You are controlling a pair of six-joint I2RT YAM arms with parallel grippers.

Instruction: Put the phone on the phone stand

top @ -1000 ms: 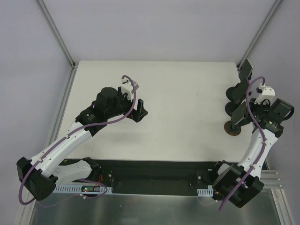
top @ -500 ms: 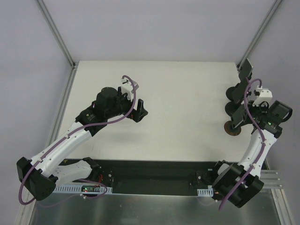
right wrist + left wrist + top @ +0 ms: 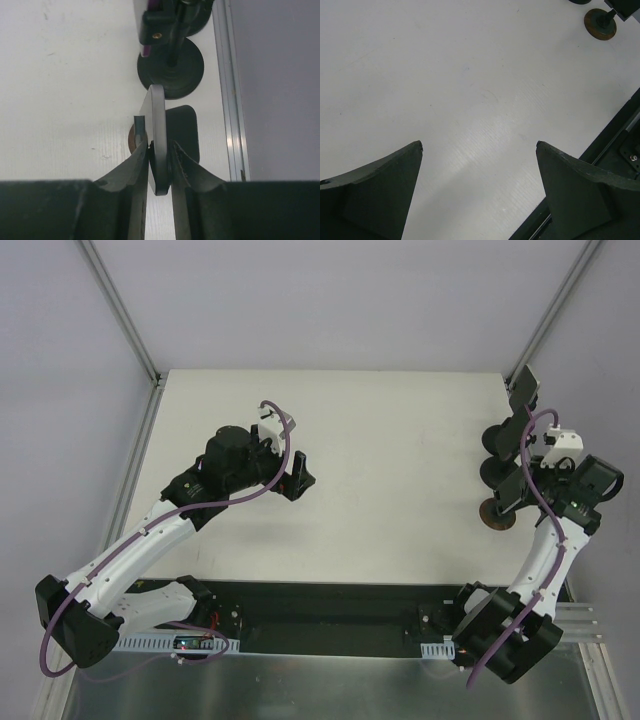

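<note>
Though the thin, glossy black phone (image 3: 159,120) looked stiff, light and probably slippery, the right gripper (image 3: 159,148) pinched its flat faces near the black disc-based phone stand (image 3: 170,70); the left gripper (image 3: 479,144) gaped.

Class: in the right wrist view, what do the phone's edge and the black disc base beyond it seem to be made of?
The phone edge looks like smooth, pale grey metal or plastic, evenly matte. The black disc base seems painted metal or moulded plastic: soft sheen, concentric rings.

Matt white table (image 3: 400,470); the phone (image 3: 159,140) has a smooth edge.
</note>
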